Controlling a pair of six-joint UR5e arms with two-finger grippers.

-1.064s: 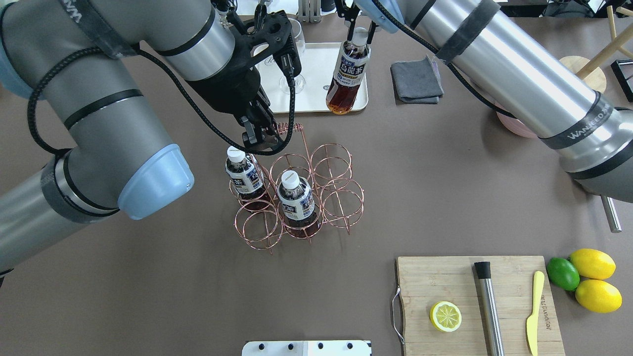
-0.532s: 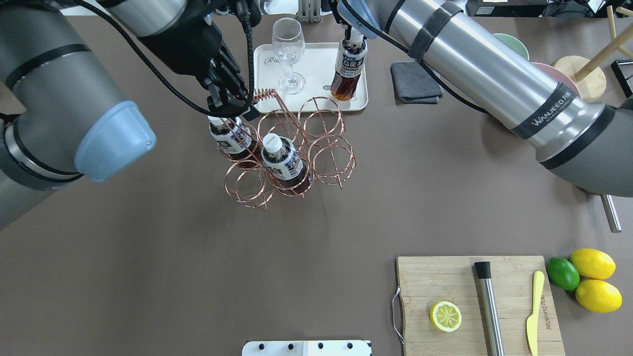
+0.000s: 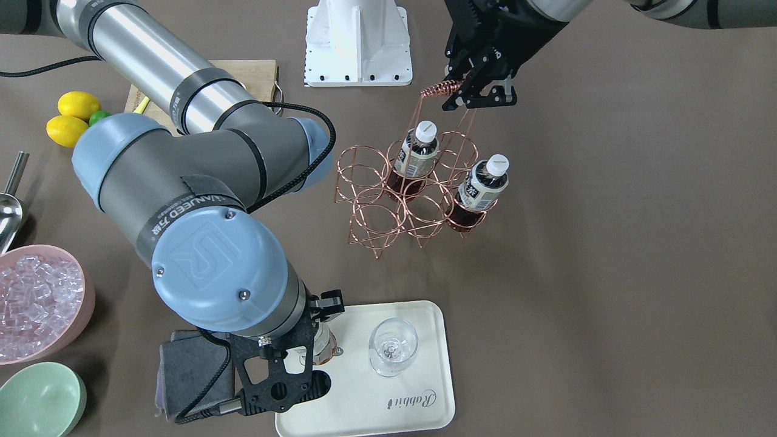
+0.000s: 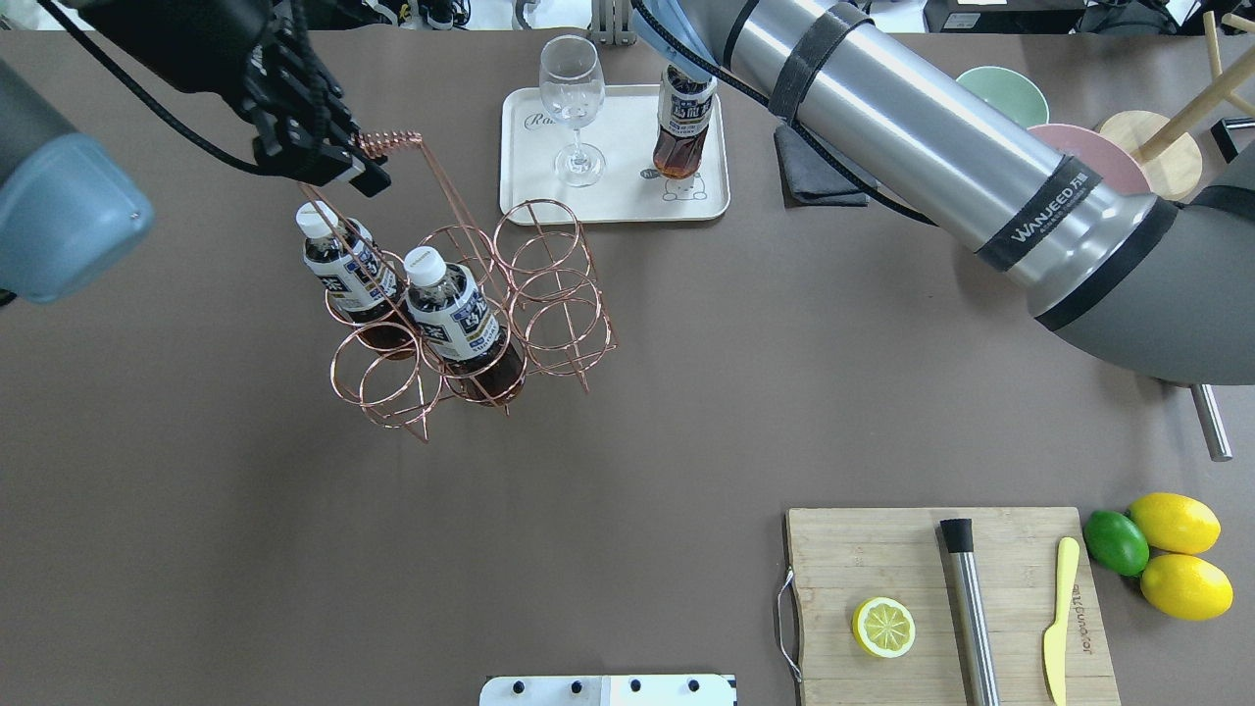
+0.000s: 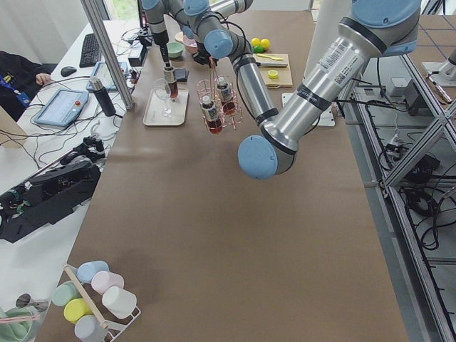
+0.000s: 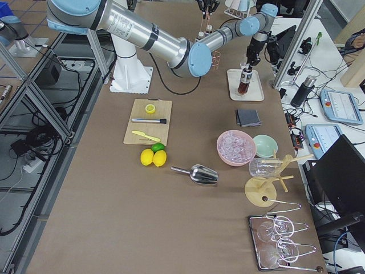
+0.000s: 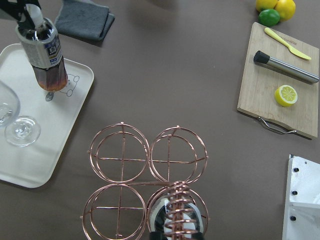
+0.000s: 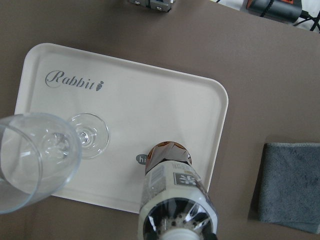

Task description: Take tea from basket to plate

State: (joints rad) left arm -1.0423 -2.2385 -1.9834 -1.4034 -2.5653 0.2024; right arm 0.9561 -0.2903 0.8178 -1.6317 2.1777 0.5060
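Note:
My left gripper (image 4: 345, 162) is shut on the twisted handle (image 4: 392, 145) of the copper wire basket (image 4: 520, 284). The basket hangs tilted above the table, left of the plate. Two tea bottles (image 4: 348, 270) (image 4: 453, 316) stand in its left cells, also seen in the front-facing view (image 3: 419, 155) (image 3: 482, 185). My right gripper (image 7: 27, 12) is shut on the neck of a third tea bottle (image 4: 683, 123), upright with its base at the cream plate (image 4: 627, 201). The right wrist view looks down on that bottle (image 8: 175, 185) and the plate (image 8: 150, 95). The arm hides the right gripper's fingers in the overhead view.
A clear stemmed glass (image 4: 572, 98) stands on the plate beside the bottle. A grey cloth (image 4: 824, 176) lies right of the plate. A pink bowl of ice (image 3: 36, 297) and a green bowl (image 3: 39, 397) sit beyond. A cutting board (image 4: 941, 598) and lemons (image 4: 1177, 554) are at the near right.
My left gripper has carried the basket by its handle to the left, away from the plate. My right gripper has moved the third bottle back and lowered it upright to the plate.

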